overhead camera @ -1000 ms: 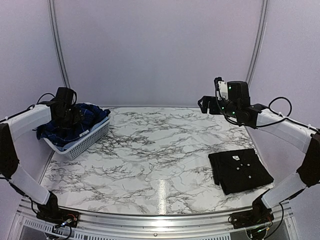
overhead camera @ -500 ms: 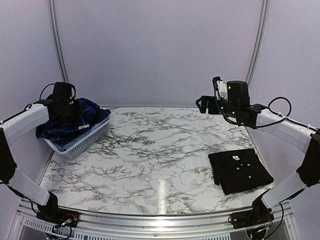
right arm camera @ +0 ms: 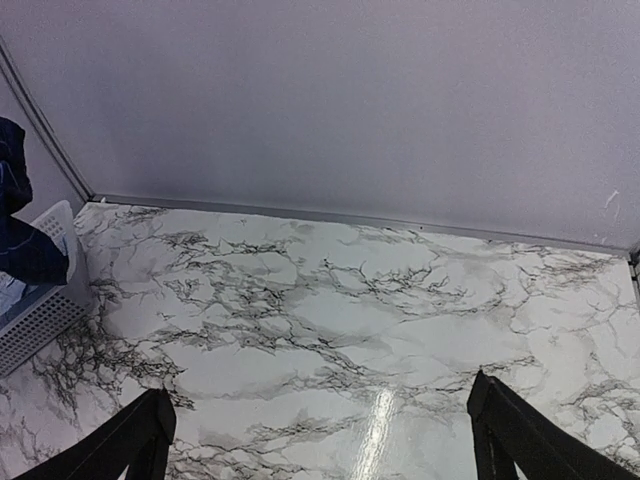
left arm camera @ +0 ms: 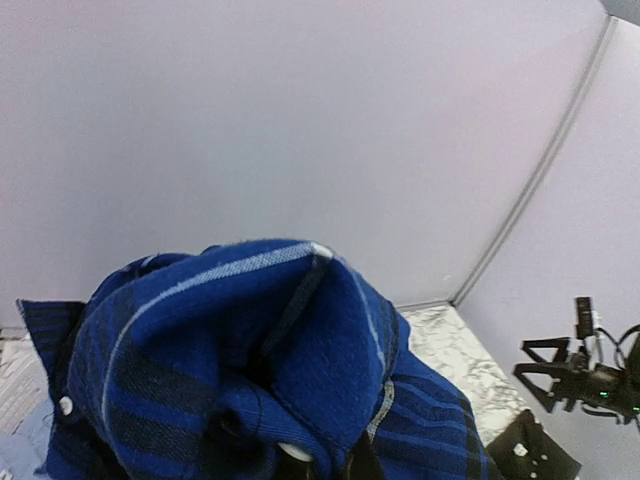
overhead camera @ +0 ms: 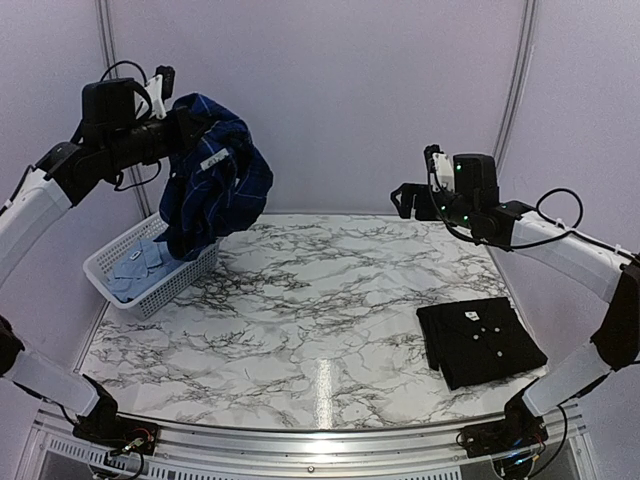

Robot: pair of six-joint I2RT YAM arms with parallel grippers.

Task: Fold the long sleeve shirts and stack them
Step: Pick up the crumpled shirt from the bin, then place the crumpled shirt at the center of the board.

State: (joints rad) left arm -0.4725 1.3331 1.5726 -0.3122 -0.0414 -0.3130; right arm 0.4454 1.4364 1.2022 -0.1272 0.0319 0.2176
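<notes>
My left gripper (overhead camera: 183, 118) is shut on the royal-blue plaid shirt (overhead camera: 215, 180), which hangs bunched high above the left back corner of the table. In the left wrist view the plaid shirt (left arm camera: 250, 380) fills the lower frame and hides the fingers. A pale blue shirt (overhead camera: 140, 265) lies in the white basket (overhead camera: 170, 288) below it. The black shirt (overhead camera: 480, 342) lies folded on the table at the right, white buttons up. My right gripper (overhead camera: 410, 203) hovers open over the back right of the table; its fingers (right arm camera: 150, 430) stand wide apart with nothing between them.
The basket sits at the table's left edge against the side wall. The hanging plaid shirt's lower hem reaches down to the basket's far rim (overhead camera: 190, 250). Marble tabletop (right arm camera: 330, 320) stretches between basket and black shirt. Walls close in at back and sides.
The left gripper closed on the plaid shirt in the basket and lifted it high up and rightward, uncovering the pale blue shirt. The right arm barely moved.
</notes>
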